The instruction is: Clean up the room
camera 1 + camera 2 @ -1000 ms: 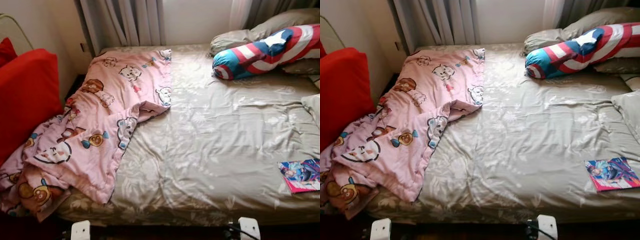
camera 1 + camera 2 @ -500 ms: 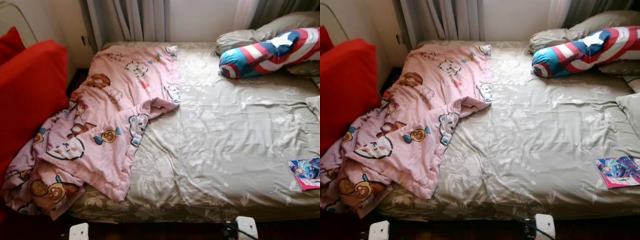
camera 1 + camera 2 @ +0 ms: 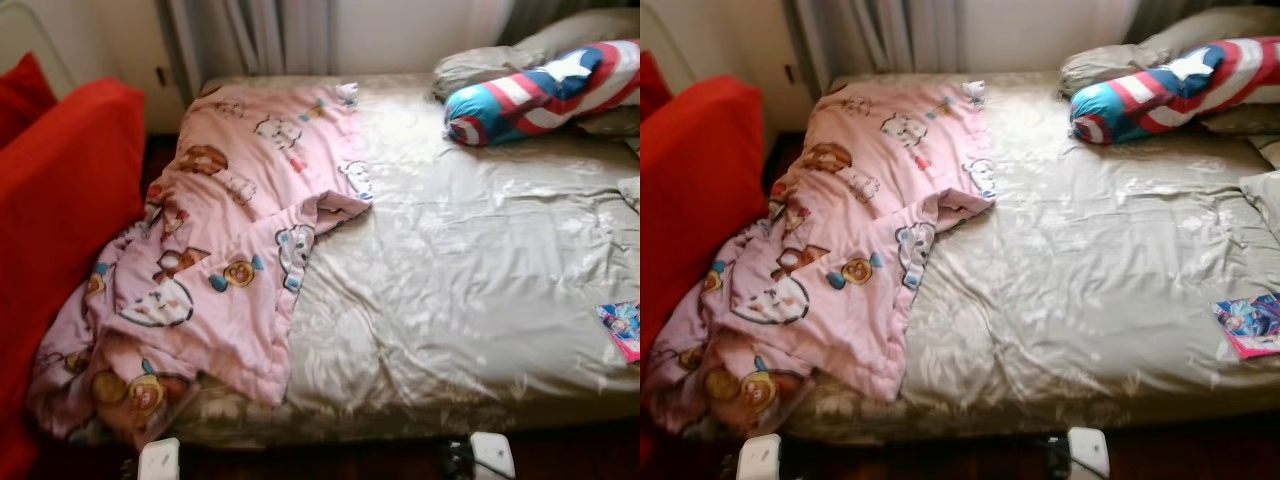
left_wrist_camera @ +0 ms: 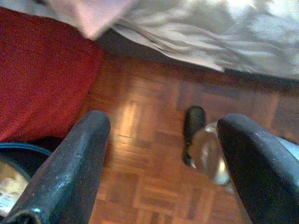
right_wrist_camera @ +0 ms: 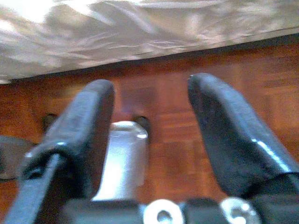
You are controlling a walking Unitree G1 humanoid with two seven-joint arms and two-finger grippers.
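A rumpled pink cartoon-print blanket (image 3: 220, 250) lies across the left side of the bed (image 3: 460, 270) and spills over its front left corner. A thin colourful booklet (image 3: 1250, 325) rests near the bed's right front edge. A red, white and blue star-print bolster (image 3: 540, 90) lies at the head of the bed, by grey pillows (image 3: 1110, 65). My left gripper (image 4: 159, 168) hangs open above the parquet floor (image 4: 149, 154) beside the bed's edge. My right gripper (image 5: 149, 126) also hangs open over the floor in front of the bed.
A red sofa or cushion (image 3: 50, 220) stands close against the bed's left side. Curtains (image 3: 250, 40) and a wall close the far side. A dark bin rim (image 4: 14, 154) shows by the red fabric. My own feet (image 3: 160, 460) stand at the bed's front.
The whole picture has shifted right and blurred, so the camera has turned left; the booklet sits nearer the right edge and more red sofa shows. Nothing on the bed has moved.
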